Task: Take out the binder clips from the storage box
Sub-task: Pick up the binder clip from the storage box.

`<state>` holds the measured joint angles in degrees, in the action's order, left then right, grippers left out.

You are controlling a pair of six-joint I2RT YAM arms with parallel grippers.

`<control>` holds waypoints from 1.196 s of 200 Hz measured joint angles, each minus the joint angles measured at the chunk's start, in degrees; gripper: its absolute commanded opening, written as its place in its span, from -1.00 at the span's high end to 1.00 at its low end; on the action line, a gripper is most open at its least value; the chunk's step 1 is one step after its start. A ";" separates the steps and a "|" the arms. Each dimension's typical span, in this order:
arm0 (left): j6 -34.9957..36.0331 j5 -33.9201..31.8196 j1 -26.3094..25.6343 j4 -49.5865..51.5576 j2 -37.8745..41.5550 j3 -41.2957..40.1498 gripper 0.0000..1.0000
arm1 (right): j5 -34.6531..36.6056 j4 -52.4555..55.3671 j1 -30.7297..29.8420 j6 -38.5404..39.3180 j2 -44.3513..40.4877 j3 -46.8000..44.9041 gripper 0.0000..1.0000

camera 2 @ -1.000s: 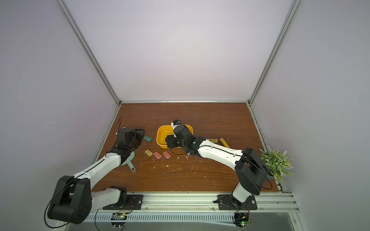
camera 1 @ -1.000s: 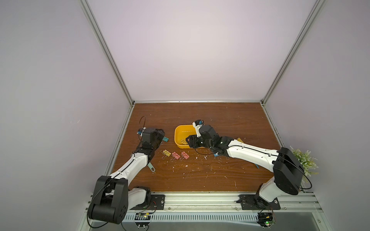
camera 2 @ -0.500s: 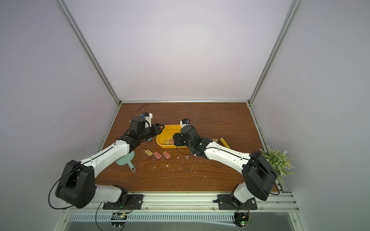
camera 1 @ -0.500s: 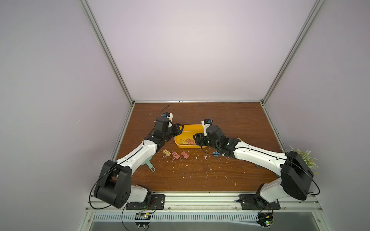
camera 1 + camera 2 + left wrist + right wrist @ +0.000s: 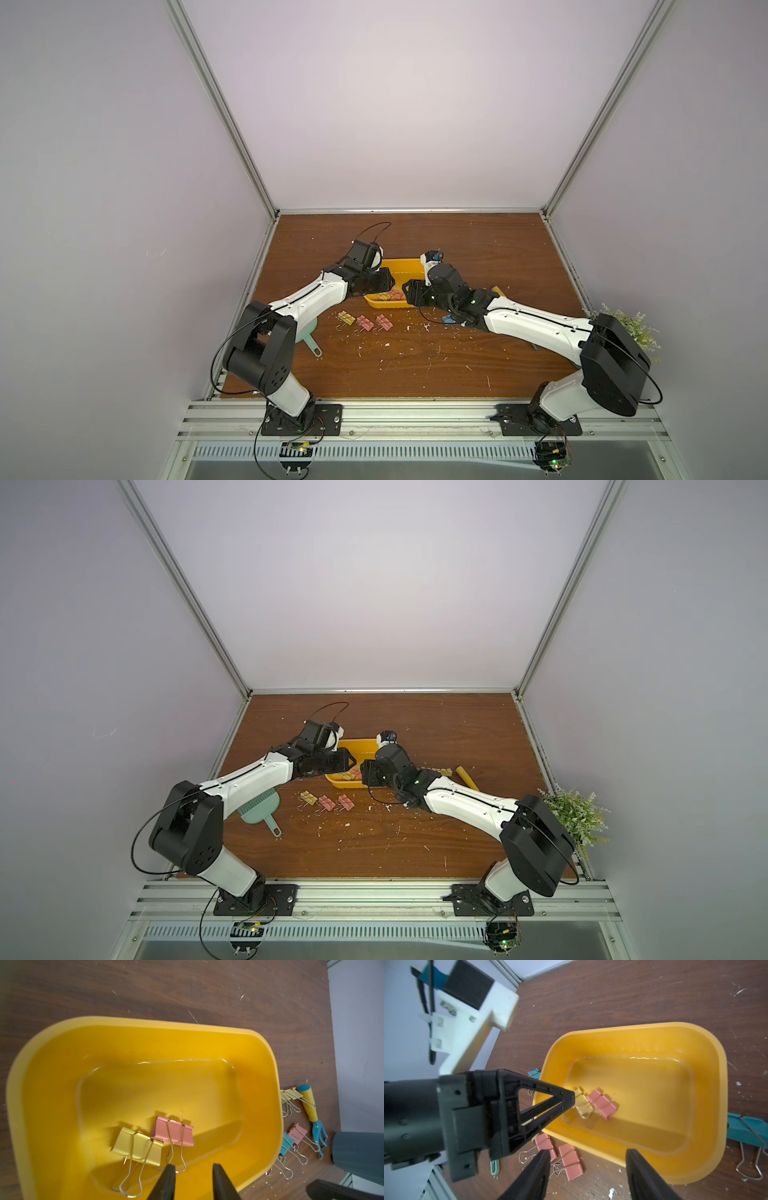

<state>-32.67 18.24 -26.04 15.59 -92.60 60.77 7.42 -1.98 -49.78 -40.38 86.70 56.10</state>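
Observation:
The yellow storage box [image 5: 400, 263] [image 5: 358, 742] sits mid-table and holds a yellow binder clip [image 5: 138, 1147] [image 5: 581, 1103] and a pink one [image 5: 173, 1133] [image 5: 602, 1104]. My left gripper [image 5: 193, 1165] [image 5: 388, 282] reaches into the box. It is open by a narrow gap with nothing between its fingers, and one fingertip is beside the pink clip's wire handle. My right gripper [image 5: 588, 1151] [image 5: 409, 291] stands wide open at the box's near wall. On the wood in front lie a yellow clip [image 5: 346, 318] and two pink clips [image 5: 364, 322].
More clips lie beside the box: yellow [image 5: 291, 1094], pink [image 5: 297, 1130], teal [image 5: 286, 1145], another teal [image 5: 741, 1130]. A yellow-handled blue garden fork [image 5: 311, 1109] lies by them. A teal dustpan [image 5: 259, 810] is under my left arm and a fake plant [image 5: 575, 816] stands at the right edge. White scraps litter the wood.
My left arm swung from the table's left side over to the box, and its jaws narrowed. My right gripper stayed open by the box and shifted slightly right.

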 measured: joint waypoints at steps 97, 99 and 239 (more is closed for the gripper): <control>0.15 -0.31 -0.66 4.35 -5.38 2.19 0.31 | 0.22 0.00 0.00 -0.26 0.00 0.00 -0.28; 0.13 -0.31 -0.68 4.37 -5.49 2.19 0.31 | 0.22 0.00 0.00 -0.31 0.00 0.00 -0.28; -3.87 5.55 -1.14 -1.09 -8.83 2.29 0.79 | 1.25 0.07 0.00 -0.55 0.00 0.00 -0.28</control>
<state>-36.53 23.79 -27.18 14.50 -101.43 63.07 8.67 -1.91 -49.78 -40.93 86.70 56.10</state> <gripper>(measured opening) 0.123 0.641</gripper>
